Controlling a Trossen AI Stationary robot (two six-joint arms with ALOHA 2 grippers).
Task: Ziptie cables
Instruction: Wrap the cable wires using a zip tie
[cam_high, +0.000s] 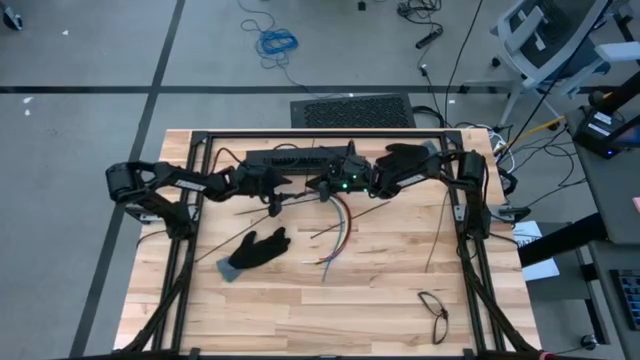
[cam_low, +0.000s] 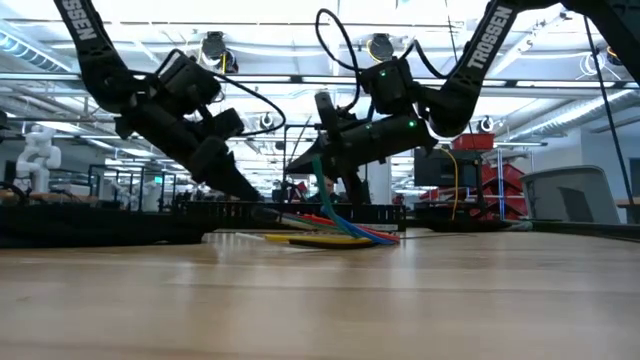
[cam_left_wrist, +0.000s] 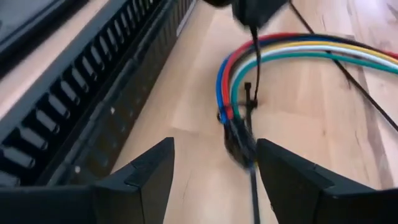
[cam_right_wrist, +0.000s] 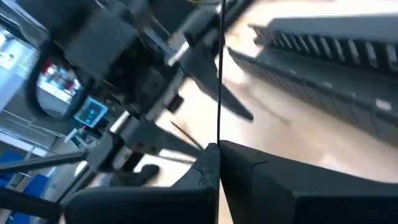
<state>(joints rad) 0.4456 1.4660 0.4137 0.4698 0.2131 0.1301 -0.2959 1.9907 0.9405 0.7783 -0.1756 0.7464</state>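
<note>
The cables are a bundle of blue, red, yellow, white and green wires bent in a tight arc, lying on the wood in front of the slotted bar. They also show in the high view as the cables and in the low view as the cables. A thin black zip tie is looped around the bundle near the bend. My left gripper is open, low over the table, with its fingers short of the bundle's bend, to the left of it, and touching nothing. My right gripper hangs just above the bundle and is shut on the zip tie's strip. My right gripper pinches the zip tie's free strip between its two fingertips. The fingers come from above, slanting in from the table's right. The strip runs straight down from the gripper to the loop around the cables, which lie on the table.
The long black slotted bar lies along the far side, close to both grippers. A black glove lies near the left. Loose thin black strips and a small dark loop lie to the right. Black frame rails flank the table.
</note>
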